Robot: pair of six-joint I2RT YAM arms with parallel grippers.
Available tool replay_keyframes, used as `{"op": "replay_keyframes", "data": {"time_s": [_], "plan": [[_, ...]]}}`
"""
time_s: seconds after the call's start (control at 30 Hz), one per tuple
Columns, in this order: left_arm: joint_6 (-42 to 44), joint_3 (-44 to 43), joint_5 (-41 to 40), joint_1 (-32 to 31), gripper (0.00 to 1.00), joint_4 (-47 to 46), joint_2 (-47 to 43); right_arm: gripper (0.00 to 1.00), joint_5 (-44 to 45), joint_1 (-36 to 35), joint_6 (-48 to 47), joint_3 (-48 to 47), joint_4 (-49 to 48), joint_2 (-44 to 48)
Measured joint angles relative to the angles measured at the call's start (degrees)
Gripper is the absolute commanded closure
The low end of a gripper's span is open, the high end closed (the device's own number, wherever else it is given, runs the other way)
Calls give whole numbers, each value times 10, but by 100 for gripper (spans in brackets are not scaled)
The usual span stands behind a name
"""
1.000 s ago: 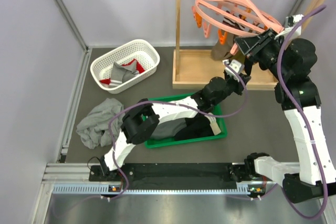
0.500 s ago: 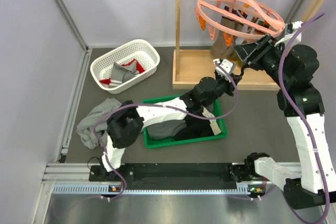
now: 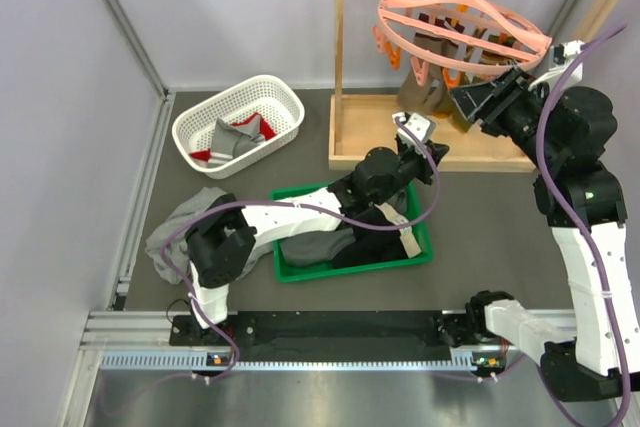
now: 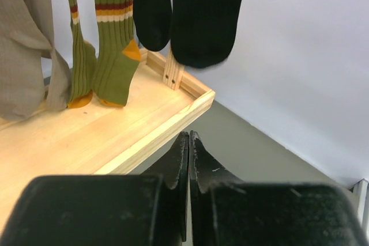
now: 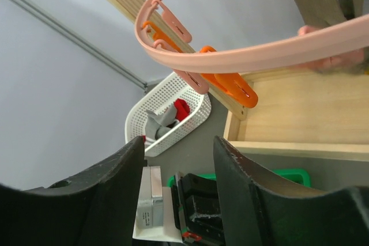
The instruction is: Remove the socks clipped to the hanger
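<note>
Pale grey walls [image 3: 60,97] close in my work cell on the left and far sides, meeting at a metal corner strip [image 3: 120,19] above a dark grey floor mat [image 3: 300,162]. At far right I see a light wooden rack [image 3: 338,57] standing on its tray-like base, while a brushed metal ledge [image 3: 300,399] runs along the near edge under even light.

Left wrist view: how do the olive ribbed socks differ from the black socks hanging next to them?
The olive green ribbed socks have orange toes and red-orange bands; the black socks carry only white bands. The olive pair hangs lower in view, toes near the light wooden base; the black pair ends higher, by its corner. Both hang toe-down in pairs.
</note>
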State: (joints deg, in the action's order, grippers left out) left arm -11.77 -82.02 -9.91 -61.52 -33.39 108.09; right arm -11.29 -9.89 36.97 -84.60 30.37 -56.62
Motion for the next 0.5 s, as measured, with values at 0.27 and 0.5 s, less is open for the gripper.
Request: {"op": "replay_keyframes", "data": {"time_s": [0.27,0.5], "plan": [[1,21,0,3,87,0,-5,40,35,0,-56,-9,35,18],[11,61,-11,3,29,9,-46,35,119,0,-138,45,34,77]]}}
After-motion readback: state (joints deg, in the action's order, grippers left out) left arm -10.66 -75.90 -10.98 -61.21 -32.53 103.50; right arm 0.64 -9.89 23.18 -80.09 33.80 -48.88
